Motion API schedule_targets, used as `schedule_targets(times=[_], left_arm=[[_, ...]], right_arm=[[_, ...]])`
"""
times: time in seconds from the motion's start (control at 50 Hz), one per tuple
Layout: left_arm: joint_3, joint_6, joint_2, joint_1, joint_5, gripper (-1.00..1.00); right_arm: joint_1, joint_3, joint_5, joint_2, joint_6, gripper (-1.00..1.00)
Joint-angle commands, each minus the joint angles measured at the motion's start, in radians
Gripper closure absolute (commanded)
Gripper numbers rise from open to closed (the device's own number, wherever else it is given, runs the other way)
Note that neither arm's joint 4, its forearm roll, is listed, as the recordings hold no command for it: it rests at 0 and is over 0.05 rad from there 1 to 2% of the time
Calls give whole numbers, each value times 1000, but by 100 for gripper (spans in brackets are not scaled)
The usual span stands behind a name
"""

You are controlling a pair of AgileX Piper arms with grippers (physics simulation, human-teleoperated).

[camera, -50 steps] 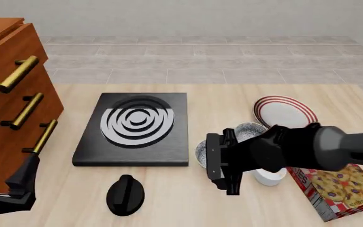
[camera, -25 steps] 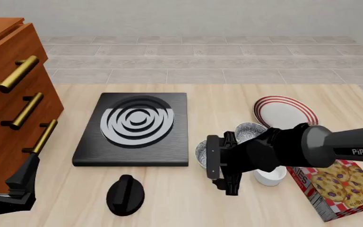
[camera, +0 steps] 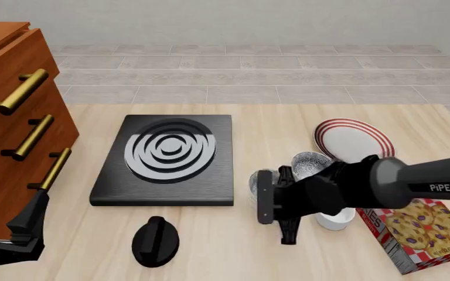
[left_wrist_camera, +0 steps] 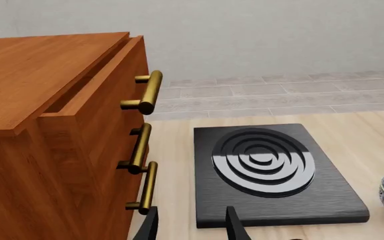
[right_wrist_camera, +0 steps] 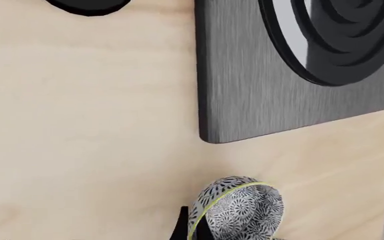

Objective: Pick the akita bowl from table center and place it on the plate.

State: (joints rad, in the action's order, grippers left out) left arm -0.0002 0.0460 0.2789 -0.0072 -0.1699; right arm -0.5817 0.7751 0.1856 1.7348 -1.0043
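Observation:
The akita bowl point(camera: 259, 180), dark mottled outside with a pale rim, sits tipped on edge between the stove and the other dishes. My right gripper point(camera: 266, 192) is shut on its rim. In the right wrist view the bowl point(right_wrist_camera: 237, 210) shows edge-on, speckled inside, with one dark finger point(right_wrist_camera: 178, 229) against it. Its twin bowl point(camera: 311, 163) stands just behind the arm. The red-striped plate point(camera: 355, 139) lies at the back right, apart from both bowls. My left gripper point(camera: 6, 209) rests open at the near left, its fingers point(left_wrist_camera: 233, 226) holding nothing.
A black stove plate point(camera: 166, 158) lies left of the bowls, with a black knob point(camera: 154, 240) in front of it. A white ramekin point(camera: 335, 220) and a cookie box point(camera: 422, 233) sit under and beside the right arm. A wooden drawer cabinet point(camera: 18, 117) fills the left side.
The right gripper has closed on the akita bowl and tipped it up off its flat position. The wrist has shifted slightly toward the near edge. The left arm is unmoved.

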Motion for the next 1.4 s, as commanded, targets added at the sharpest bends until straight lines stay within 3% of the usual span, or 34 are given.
schedule_targets(times=[0.02,0.36,0.7,0.74,0.82,0.94,1.16,1.2,1.3,1.4], left_arm=[[0,1,5,-1,-4,-100],[0,0,21,-5,-18,-100],[0,-3,15,-7,-12,-100],[0,-1,15,-8,-11,-100],[0,-1,10,-9,-6,-100],[0,-2,11,-10,-5,-100],[0,-1,25,-10,-17,-100],[0,-1,30,-10,-22,-100],[0,-3,29,-10,-21,-100],[0,-4,30,-9,-21,-100]], right_arm=[[8,-16,-6,-26,-30,100],[-6,-11,43,-100,-56,100],[2,67,207,-249,-83,100],[8,88,223,-259,-82,100],[7,197,288,-265,-25,100],[82,306,348,-248,-31,100],[111,470,439,-182,15,100],[142,467,429,-176,-21,100],[199,565,487,-120,-3,100],[277,607,513,-84,-30,100]])
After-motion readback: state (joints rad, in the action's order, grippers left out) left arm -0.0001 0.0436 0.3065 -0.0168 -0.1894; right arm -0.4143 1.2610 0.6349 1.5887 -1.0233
